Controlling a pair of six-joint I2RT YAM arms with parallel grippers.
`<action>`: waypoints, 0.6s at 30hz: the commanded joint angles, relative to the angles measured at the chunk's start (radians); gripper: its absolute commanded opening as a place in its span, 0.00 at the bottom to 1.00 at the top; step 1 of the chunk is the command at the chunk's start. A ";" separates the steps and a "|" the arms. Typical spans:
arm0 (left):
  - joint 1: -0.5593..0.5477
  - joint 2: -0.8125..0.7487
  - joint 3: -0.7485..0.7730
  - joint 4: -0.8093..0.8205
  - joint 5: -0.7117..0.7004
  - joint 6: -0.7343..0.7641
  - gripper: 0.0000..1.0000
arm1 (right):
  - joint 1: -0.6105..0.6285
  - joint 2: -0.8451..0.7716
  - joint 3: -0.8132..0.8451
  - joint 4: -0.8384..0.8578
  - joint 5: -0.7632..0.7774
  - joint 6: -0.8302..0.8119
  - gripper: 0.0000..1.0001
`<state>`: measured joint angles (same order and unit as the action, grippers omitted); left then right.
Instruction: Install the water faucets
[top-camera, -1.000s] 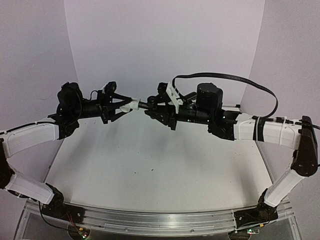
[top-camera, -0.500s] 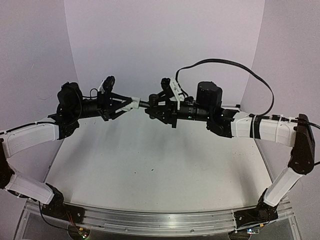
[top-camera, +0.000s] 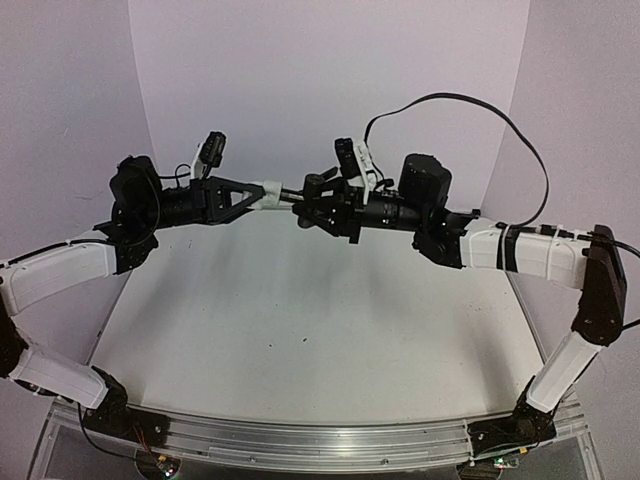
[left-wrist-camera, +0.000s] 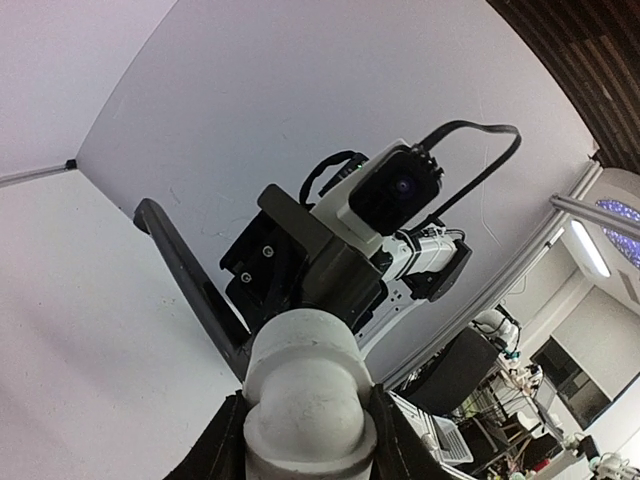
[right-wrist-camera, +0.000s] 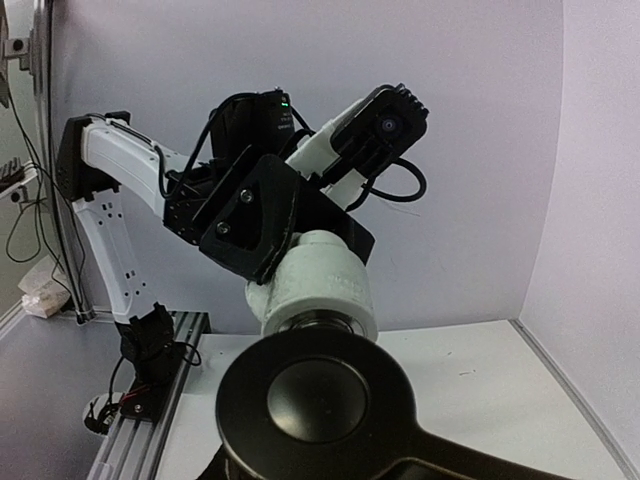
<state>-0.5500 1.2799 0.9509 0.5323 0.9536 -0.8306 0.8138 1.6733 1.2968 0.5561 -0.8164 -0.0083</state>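
My left gripper (top-camera: 258, 192) squeezes the tiny white blocky plastic fitting (top-camera: 268, 189). My right gripper (top-camera: 308, 200) squeezes the thin black bent metal spout (top-camera: 290, 196). It points lengthwise straight into the fitting, between both jaws.

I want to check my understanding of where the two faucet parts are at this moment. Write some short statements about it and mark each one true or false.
1. The left gripper holds the white fitting. True.
2. Both parts lie on the table. False: both are held in the air above it.
3. The right gripper holds the black spout. True.
4. The grippers point away from each other. False: they face each other, with the spout's end at the fitting.
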 joint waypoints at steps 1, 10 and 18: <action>-0.127 0.024 0.041 -0.003 0.185 0.073 0.00 | 0.048 0.040 0.104 0.163 -0.061 0.103 0.00; -0.133 0.026 0.036 -0.056 0.179 0.175 0.00 | 0.044 0.100 0.171 0.188 -0.131 0.279 0.00; -0.134 0.008 0.056 -0.225 0.136 0.418 0.00 | 0.041 0.118 0.197 0.205 -0.153 0.421 0.00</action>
<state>-0.5545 1.2628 0.9871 0.4746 0.9600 -0.5858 0.7773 1.7549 1.3845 0.6362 -1.0024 0.2921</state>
